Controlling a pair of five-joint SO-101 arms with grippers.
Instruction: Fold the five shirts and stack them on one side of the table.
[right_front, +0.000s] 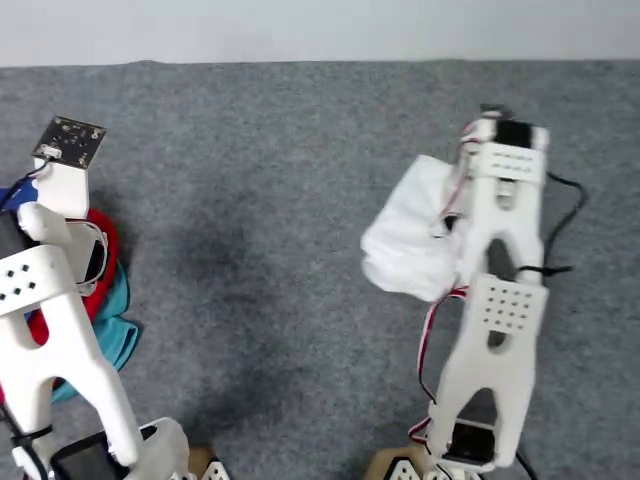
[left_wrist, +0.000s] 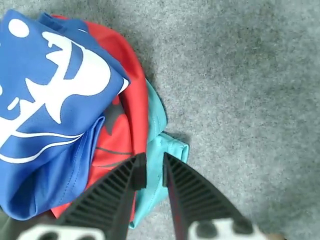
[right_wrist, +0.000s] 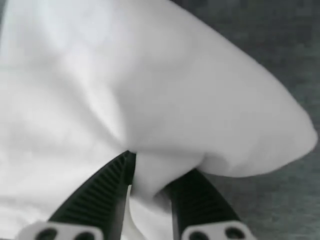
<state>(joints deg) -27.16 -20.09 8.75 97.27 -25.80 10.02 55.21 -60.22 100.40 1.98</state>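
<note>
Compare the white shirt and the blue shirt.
The white shirt is plain; the blue shirt carries a white print. The white shirt is bunched in the right gripper, alone; the blue shirt lies atop the red shirt and teal shirt. Both are cloth shirts.

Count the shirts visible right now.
4: blue white-printed shirt, red shirt and teal shirt stacked by the left arm; white cloth shirt in the right fingers. A fifth may be hidden.

Shirt stack (right_front: 118, 322) partly under left arm (right_front: 55, 330), white shirt (right_front: 405, 245) partly behind right arm (right_front: 505, 300)
</note>
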